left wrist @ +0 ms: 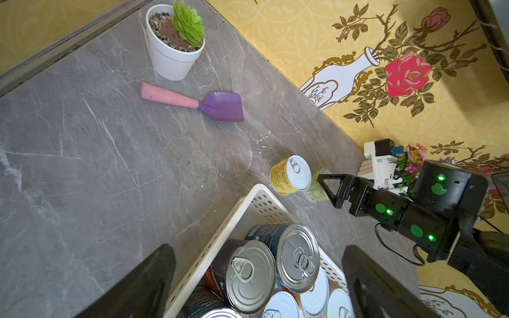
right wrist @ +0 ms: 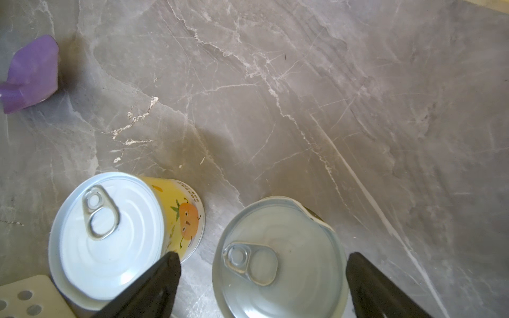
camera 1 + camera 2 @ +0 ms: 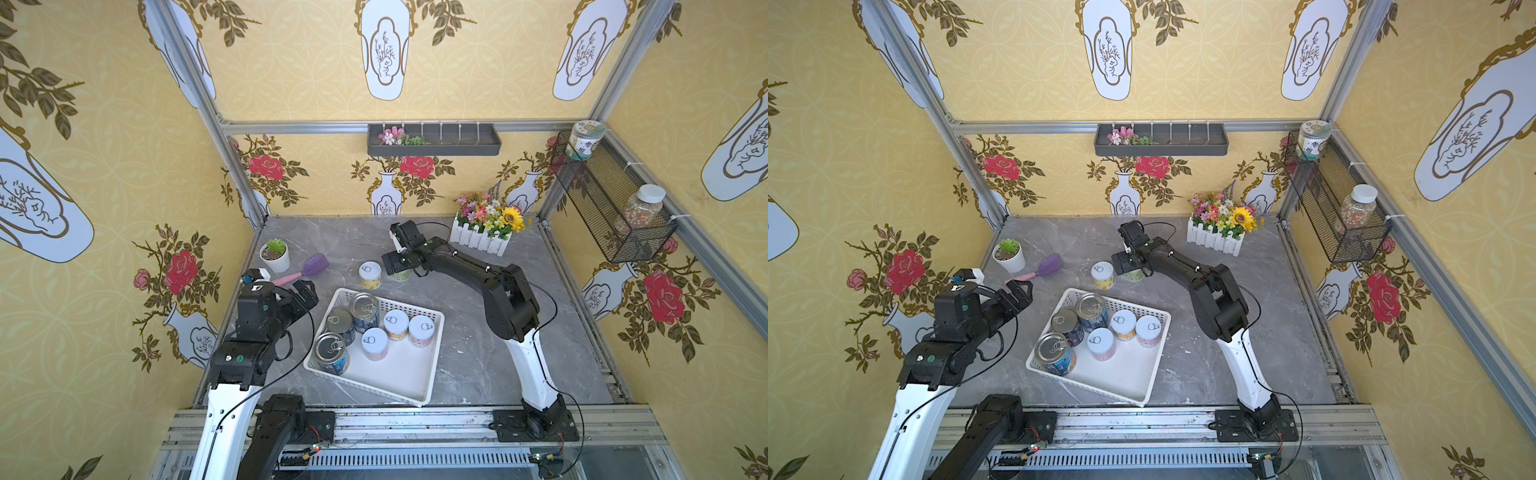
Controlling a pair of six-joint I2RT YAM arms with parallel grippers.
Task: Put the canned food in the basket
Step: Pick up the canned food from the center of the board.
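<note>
Lower centre of both top views: the basket (image 3: 415, 376) holds six cans (image 3: 365, 309), grouped toward its left side. The left jaws, fully spread and empty, hang beside its far left corner. Beyond the far rim, two cans stand on the counter (image 3: 478, 353): the yellow can (image 3: 370, 275) and, just beside it, the pale green can (image 2: 278, 261). The right jaws, wide open, straddle the pale green can, not yet closed on it. Step in hand: seventh pickup. Next move calls for a square closure that clears the yellow can

White plastic basket (image 3: 405, 372) showing dotted-hole sides; short white-lidded can (image 2: 110, 236) wearing yellow label, orange cartoon fruit; grey stone tabletop (image 2: 303, 96) showing pale veins.
</note>
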